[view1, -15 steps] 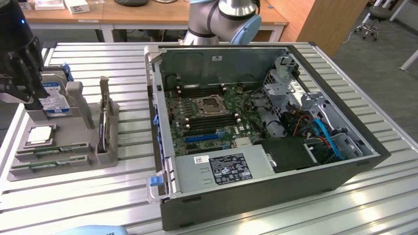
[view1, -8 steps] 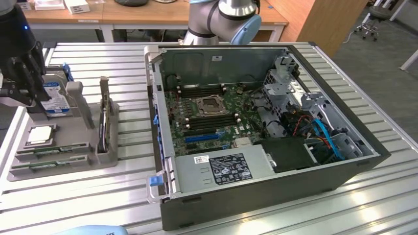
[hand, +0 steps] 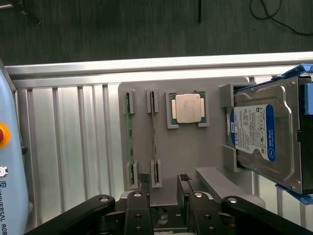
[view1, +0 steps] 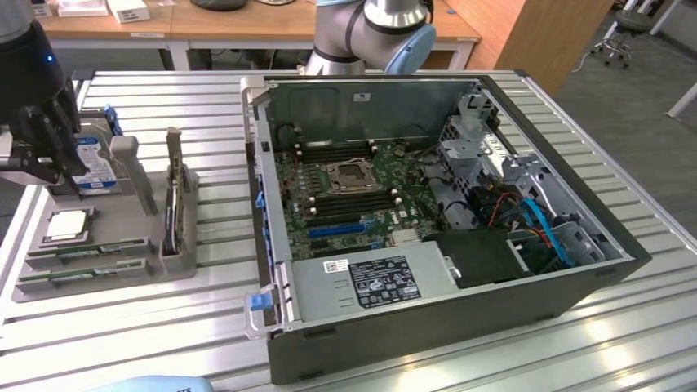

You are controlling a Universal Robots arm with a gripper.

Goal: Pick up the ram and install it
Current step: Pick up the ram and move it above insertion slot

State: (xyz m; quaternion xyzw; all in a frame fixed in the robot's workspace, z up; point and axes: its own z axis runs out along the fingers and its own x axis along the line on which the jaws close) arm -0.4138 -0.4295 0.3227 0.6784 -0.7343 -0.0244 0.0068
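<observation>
Gripper (hand: 163,180) hovered over gray holder (hand: 195,147) on table (hand: 63,147); fingers (hand: 143,180) spread wide, empty. Nearest ram (hand: 153,132) stood on edge in holder slot, between second stick (hand: 128,139) and processor (hand: 188,107). Advice: centre fingers across ram's flat faces, descend square, clear second stick. Gripper body cut off at frame edge; chip detail on ram too small to read.

Noted: arm (view1: 381,20) has silver-grey tubular joints with pale blue caps. The tool (hand: 163,178) is matte black: paired link bars, round silver pivot pins, two slim fingers (hand: 143,180) with ribbed tips. Small blue light (view1: 48,59) on its housing.
</observation>
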